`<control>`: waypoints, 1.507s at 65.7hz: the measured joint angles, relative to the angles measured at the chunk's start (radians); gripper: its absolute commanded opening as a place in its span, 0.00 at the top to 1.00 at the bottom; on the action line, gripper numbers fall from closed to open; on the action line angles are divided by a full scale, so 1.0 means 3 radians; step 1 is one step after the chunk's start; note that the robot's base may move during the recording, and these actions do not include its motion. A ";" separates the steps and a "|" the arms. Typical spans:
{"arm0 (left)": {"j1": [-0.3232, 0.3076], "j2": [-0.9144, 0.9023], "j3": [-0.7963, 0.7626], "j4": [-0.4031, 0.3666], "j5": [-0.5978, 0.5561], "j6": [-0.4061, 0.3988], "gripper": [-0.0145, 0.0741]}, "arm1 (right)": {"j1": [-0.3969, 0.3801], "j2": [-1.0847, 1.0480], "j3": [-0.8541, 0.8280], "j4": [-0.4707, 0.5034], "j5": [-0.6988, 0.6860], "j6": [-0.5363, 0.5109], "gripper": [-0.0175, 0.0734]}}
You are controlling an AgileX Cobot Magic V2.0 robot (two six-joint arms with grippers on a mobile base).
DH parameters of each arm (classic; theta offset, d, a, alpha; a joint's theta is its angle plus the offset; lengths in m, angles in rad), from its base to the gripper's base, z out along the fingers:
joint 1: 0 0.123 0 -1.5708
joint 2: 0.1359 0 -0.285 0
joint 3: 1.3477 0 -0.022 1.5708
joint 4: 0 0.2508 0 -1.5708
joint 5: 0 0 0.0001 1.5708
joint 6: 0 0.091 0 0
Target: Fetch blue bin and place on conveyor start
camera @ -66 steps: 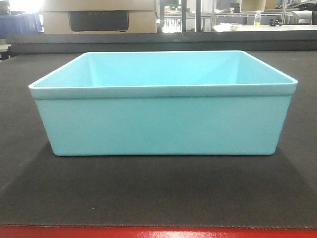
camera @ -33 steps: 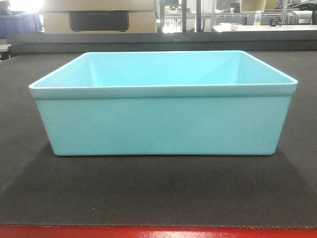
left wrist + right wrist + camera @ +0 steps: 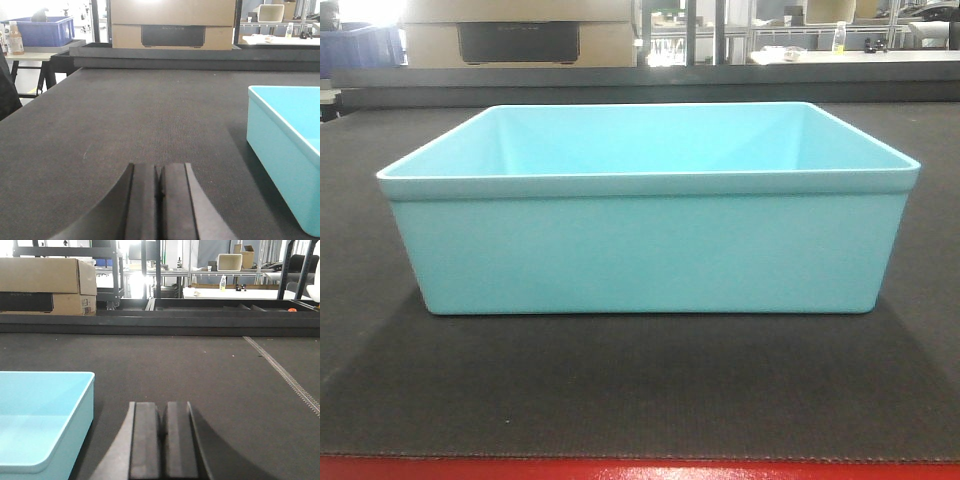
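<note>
The pale turquoise blue bin (image 3: 650,240) stands upright and empty on the dark ribbed conveyor belt (image 3: 640,390), whose red frame (image 3: 640,470) runs along the front edge. The bin's left wall shows at the right of the left wrist view (image 3: 285,150) and its right corner at the lower left of the right wrist view (image 3: 40,420). My left gripper (image 3: 159,167) is shut and empty, just left of the bin above the belt (image 3: 125,125). My right gripper (image 3: 163,405) is shut and empty, just right of the bin. Neither touches the bin.
A cardboard box (image 3: 520,35) stands behind the belt's far dark rail (image 3: 640,80). A dark blue bin (image 3: 42,30) sits on a table at far left. Shelving and tables (image 3: 235,285) stand at the back. A seam (image 3: 285,375) crosses the belt at right.
</note>
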 measured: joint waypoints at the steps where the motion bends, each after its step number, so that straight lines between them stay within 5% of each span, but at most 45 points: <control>1: 0.0000 0.0000 0.0000 0.0000 -0.0008 0.0000 0.96 | 0.0000 0.0000 0.0000 0.0000 0.0000 0.0000 0.99; 55: 0.0000 0.0000 0.0007 0.0000 -0.0030 0.0000 0.96 | 0.0000 0.0000 0.0016 -0.0043 -0.0147 0.0000 0.99; 85: 0.0000 0.0000 0.0007 0.0000 -0.0030 0.0000 0.96 | -0.0239 -0.0005 0.1248 0.0091 -0.1321 0.0000 0.99; 99: 0.0000 0.0000 0.0007 0.0000 -0.0036 0.0000 0.96 | -0.0298 -0.0005 0.1351 0.0106 -0.1493 -0.0032 0.99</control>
